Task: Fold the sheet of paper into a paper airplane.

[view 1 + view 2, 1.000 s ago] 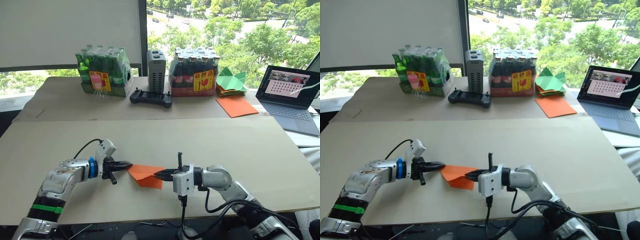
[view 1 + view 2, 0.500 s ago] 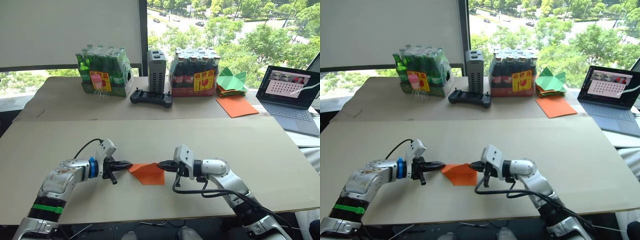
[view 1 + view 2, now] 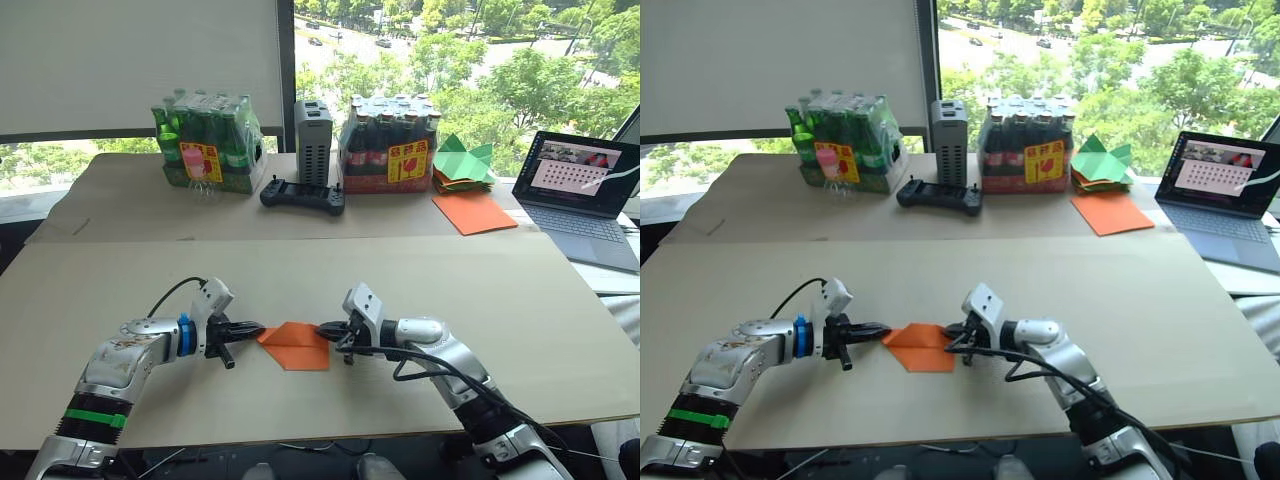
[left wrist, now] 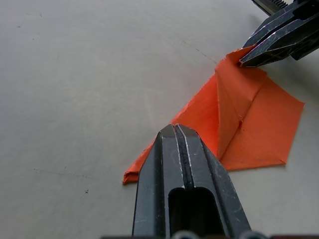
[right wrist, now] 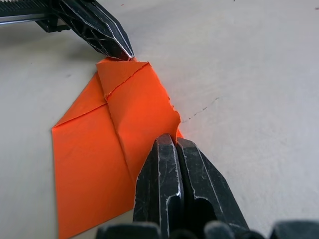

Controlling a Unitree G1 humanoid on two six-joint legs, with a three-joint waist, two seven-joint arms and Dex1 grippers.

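Left claw point(image 3: 252, 329): I see it clenched on one corner of the sheet of paper point(image 3: 296, 346), fingers pressed together, low over the desk point(image 3: 420, 270).
Right claw point(image 3: 328, 329): I see it clenched too, pinching the opposite corner of the same sheet; its tips face the left claw across the paper.
Sheet of paper: bright orange, folded into a pointed, roughly triangular shape with raised creases; it lies on the near part of the desk between my two claws, held at both ends.
Left wrist view: the right claw's tips point(image 4: 271, 42) close on the far orange corner point(image 4: 234, 55).
Right wrist view: the left claw's tips point(image 5: 107, 42) meet the paper's folded flap point(image 5: 122, 74).
Desk back edge: two shrink-wrapped bottle packs point(image 3: 207, 142) point(image 3: 387, 146), a grey box point(image 3: 312, 140) upright between them, a black controller point(image 3: 302, 194) in front.
Far right: green paper shapes point(image 3: 462, 160), a larger flat orange sheet point(image 3: 473, 212) beside them, an open laptop point(image 3: 585, 195).
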